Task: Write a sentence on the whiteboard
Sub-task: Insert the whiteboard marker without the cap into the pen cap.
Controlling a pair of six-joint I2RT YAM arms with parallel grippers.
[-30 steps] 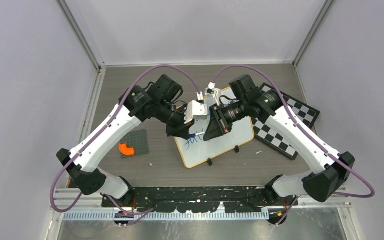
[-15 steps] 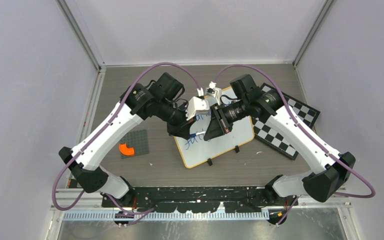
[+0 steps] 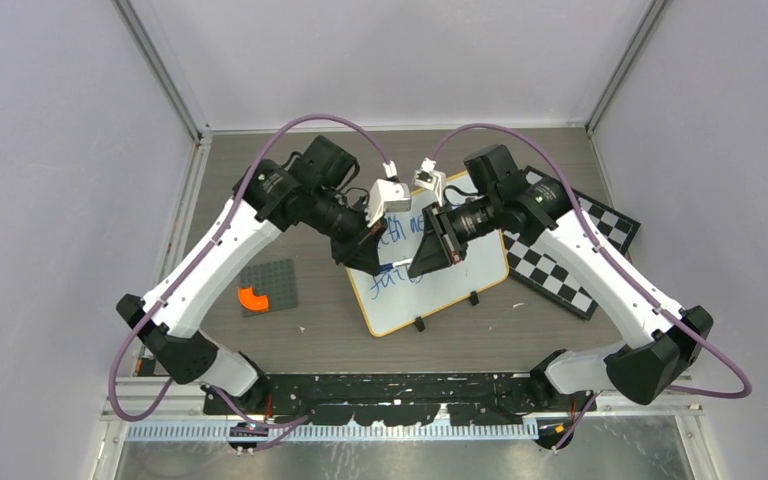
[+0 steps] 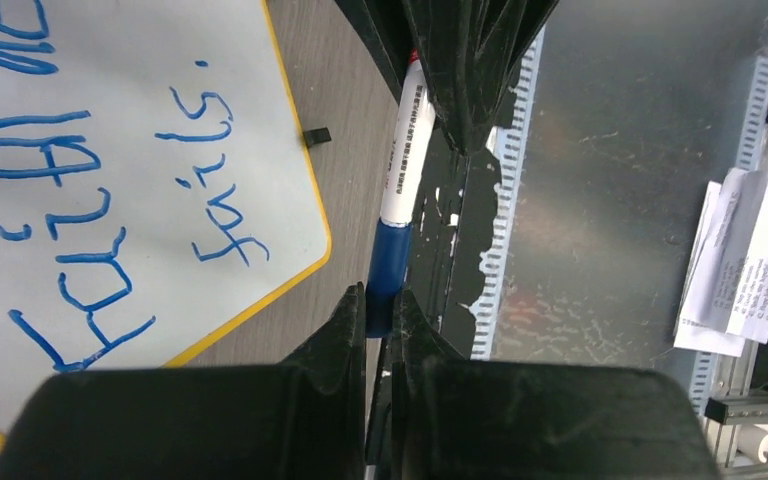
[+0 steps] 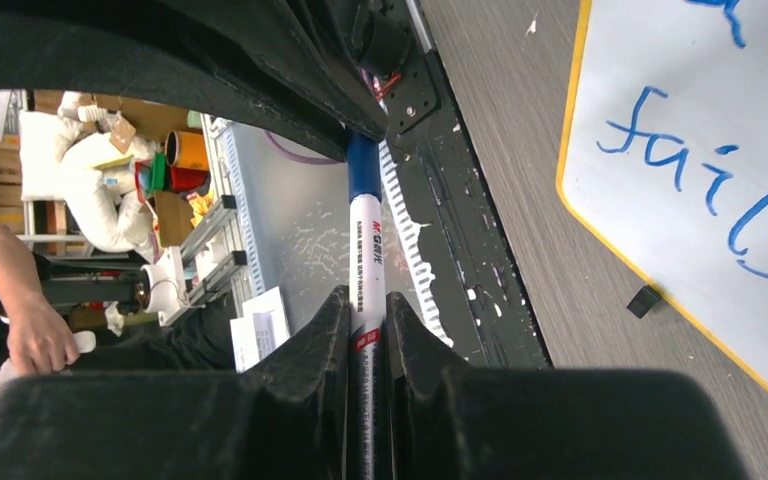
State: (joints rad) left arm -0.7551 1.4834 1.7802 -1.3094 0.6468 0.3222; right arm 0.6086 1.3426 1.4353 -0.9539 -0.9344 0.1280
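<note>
Since blue writing already fills much of the whiteboard (image 3: 455,288), the marker (image 4: 406,140) is judged to be held for capping. Its blue cap (image 4: 388,262) is clamped by the left gripper (image 4: 378,305) and its white barrel by the right gripper (image 5: 367,312), so that the two ends can be pressed together. The pen is held over the board's middle. The board lies mid-table, its right edge just beside the checkered board (image 3: 572,272). Bare table (image 3: 320,340) is left nearer the bases.

Yellow-framed whiteboard (image 3: 445,292), flat, blue-lettered
</note>
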